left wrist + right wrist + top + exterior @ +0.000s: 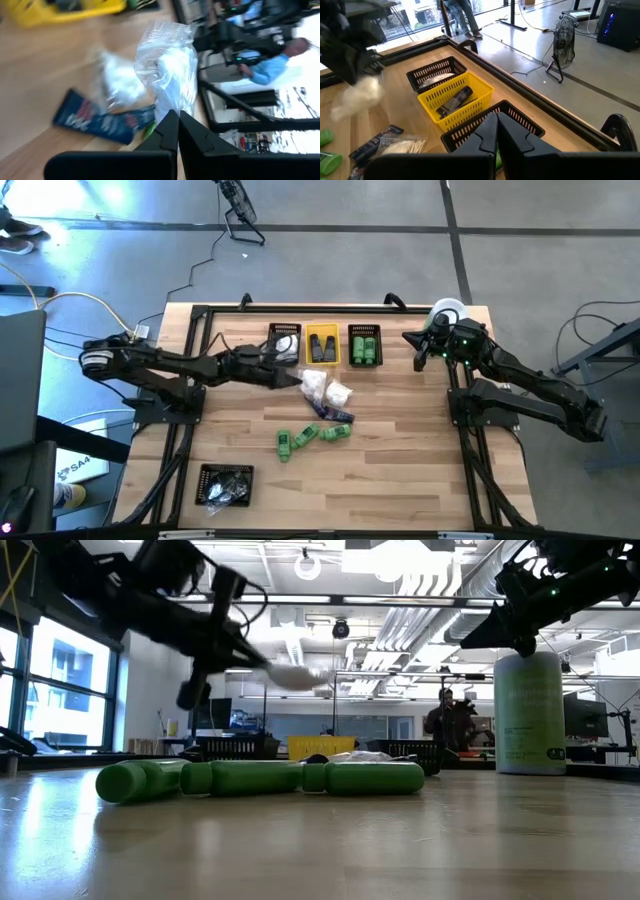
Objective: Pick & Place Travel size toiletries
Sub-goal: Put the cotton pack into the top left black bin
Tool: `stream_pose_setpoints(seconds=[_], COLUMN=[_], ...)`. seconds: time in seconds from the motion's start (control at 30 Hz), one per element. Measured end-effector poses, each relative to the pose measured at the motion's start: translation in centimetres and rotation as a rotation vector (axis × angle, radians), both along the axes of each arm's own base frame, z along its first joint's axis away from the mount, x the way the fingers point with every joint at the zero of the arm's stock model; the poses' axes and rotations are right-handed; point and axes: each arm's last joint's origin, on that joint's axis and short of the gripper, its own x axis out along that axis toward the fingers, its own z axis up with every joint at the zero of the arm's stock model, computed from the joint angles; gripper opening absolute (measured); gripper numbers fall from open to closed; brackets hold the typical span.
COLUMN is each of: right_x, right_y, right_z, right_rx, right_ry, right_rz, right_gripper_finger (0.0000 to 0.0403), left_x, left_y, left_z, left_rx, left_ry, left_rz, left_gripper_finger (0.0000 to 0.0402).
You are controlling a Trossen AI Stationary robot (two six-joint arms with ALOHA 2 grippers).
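Note:
My left gripper (177, 120) is shut on a white crinkly packet (170, 65) and holds it in the air near the far bins, as the low view shows it (298, 675). One more white packet lies mid-table, beside dark blue tubes (335, 415) and green bottles (310, 438) that lie on their sides. A blue tube (100, 117) shows below the held packet. My right gripper (496, 120) is shut and hovers at the far right, by the black bin with green bottles (365, 345), touching nothing. My left gripper pinches the white packet by one end (170, 107) between its two fingers. The packet is lifted clear of the table and sticks out beyond the fingertips. Its clear crinkled wrapper (165, 37) flares out at the free end.
Three small bins stand in a row at the far edge: black (285, 340), yellow (322, 345), black (365, 345). Another black bin (225, 483) sits near the front left. A big pale-green cylinder with a white lid (447, 310) stands far right. A person shows in the room beyond.

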Motion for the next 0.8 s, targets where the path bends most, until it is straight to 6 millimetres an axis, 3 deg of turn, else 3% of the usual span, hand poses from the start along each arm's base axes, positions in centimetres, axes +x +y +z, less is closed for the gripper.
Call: stream_pose_setpoints(seconds=[0.2,0.3,0.5,0.63,0.8], right_x=[0.0,0.0,0.0,0.0,0.0], right_y=[0.0,-0.1,-0.1,-0.1,-0.1], right_z=[0.1,0.1,0.1,0.2,0.3], right_rx=[-0.002,-0.007,-0.014,-0.019,-0.021], right_ry=[-0.006,-0.005,-0.01,-0.017,-0.023], right_rz=[-0.002,-0.016,-0.026,-0.026,-0.027], right_gripper_finger=[0.0002,0.0002,0.0002,0.0002,0.0002], left_x=[0.1,0.7,1.0,0.1,-1.5], left_y=[0.3,0.5,1.0,1.3,2.5], left_z=[3.0,4.4,7.7,9.6,10.6], left_rx=[0.137,0.215,0.384,0.45,0.448], left_ry=[-0.064,-0.013,0.261,0.479,0.665], left_rz=[0.05,0.077,0.11,0.194,0.259], left_gripper_finger=[0.0,0.0,0.0,0.0,0.0])
